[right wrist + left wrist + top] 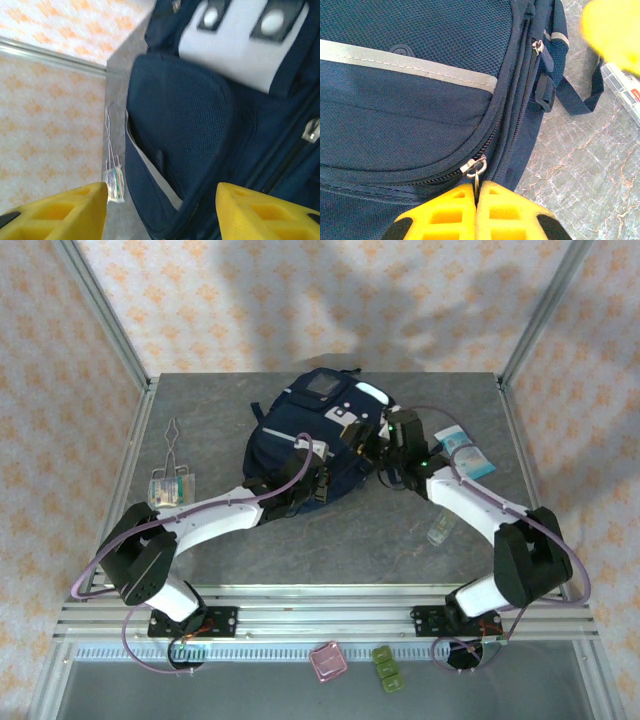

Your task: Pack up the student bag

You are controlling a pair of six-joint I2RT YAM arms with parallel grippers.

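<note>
The student bag point(305, 435), navy with grey stripes and white patches, lies in the middle of the table. My left gripper point(477, 194) is at the bag's near side point(300, 462), shut on the metal ring of a zipper pull point(477, 176) that hangs from the slider point(471, 165) of a curved front pocket. My right gripper point(161, 200) hovers at the bag's right side point(388, 445), open, with nothing between its yellow fingers point(85, 207). Below it lie a mesh pocket point(185, 120) and a white patch point(240, 42) of the bag.
Metal tongs point(172, 438) and a small packet point(170, 487) lie at the left. A blue-and-white packet point(466, 453) and a clear little bottle point(440, 530) lie at the right. A clear case point(622, 86) sits beside the bag's strap. Pink point(328, 662) and green point(388, 668) items rest below the front rail.
</note>
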